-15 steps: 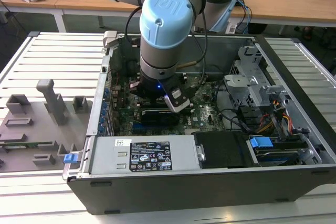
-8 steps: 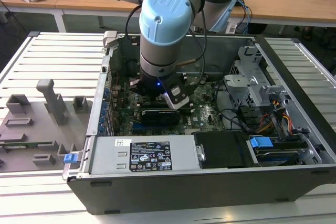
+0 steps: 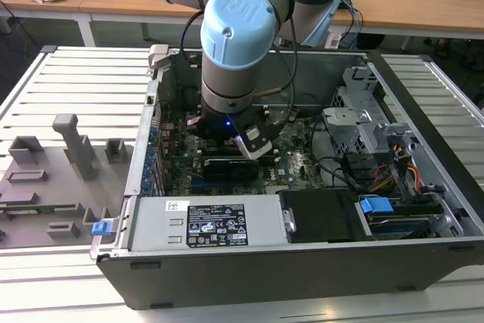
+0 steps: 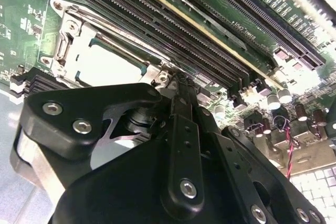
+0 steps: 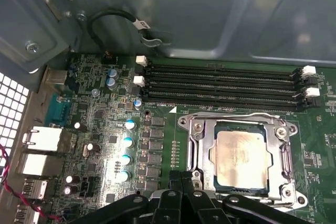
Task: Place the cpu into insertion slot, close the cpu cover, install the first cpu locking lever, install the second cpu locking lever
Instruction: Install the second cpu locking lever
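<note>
In both wrist views the cpu point(image 5: 241, 158) point(image 4: 110, 64) lies flat in the insertion slot point(image 5: 295, 199), its silvery-beige face showing through the window of the cpu cover point(image 5: 201, 145) point(image 4: 69, 45). The cover lies down over it. A thin metal locking lever point(image 5: 231, 115) point(image 4: 121, 34) runs along the socket's edge beside the memory slots. My gripper point(image 5: 181, 177) point(image 4: 177, 81) is shut, and I see nothing between its fingers. The fingertips point(image 5: 188, 181) sit right at one corner of the socket, low over the green motherboard point(image 5: 100, 129). In the exterior view the arm's wrist point(image 3: 227, 122) reaches down into the open computer case point(image 3: 302, 270).
Long black memory slots point(image 5: 220, 85) run beside the socket, with capacitors point(image 5: 128, 142) and rear ports point(image 5: 42, 140) to one side. The case wall point(image 5: 184, 9) rises close behind. In the exterior view a power supply point(image 3: 212, 225), a drive cage point(image 3: 363, 126) and a grey fixture tray point(image 3: 45, 187) surround the arm.
</note>
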